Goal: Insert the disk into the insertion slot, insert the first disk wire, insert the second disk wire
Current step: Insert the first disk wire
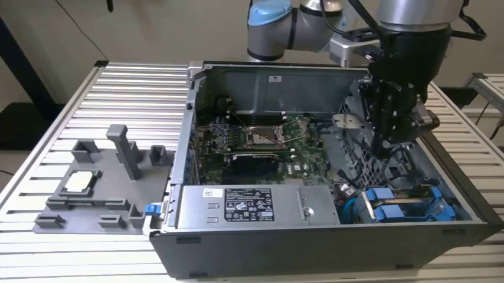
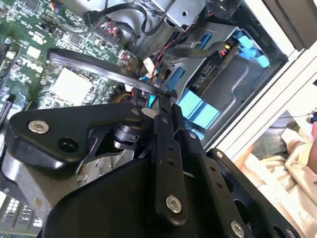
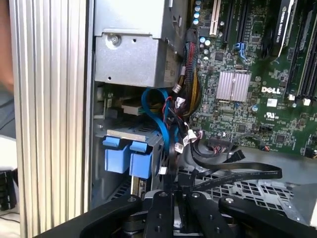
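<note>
disk (image 1: 398, 207): seated in insertion slot (image 2: 247, 89), blue handles (image 3: 130, 159) showing | gripper (image 3: 177, 194): narrow, pinching black flat disk wire (image 3: 247, 173) by its plug (likely to steer it squarely) | place: near disk, inside open case (image 1: 315, 247)

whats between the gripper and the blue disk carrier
In the first wrist view, a tangle of loose black, red and blue wires hangs between the disk and the gripper, which is shut on a flat black cable.
</note>
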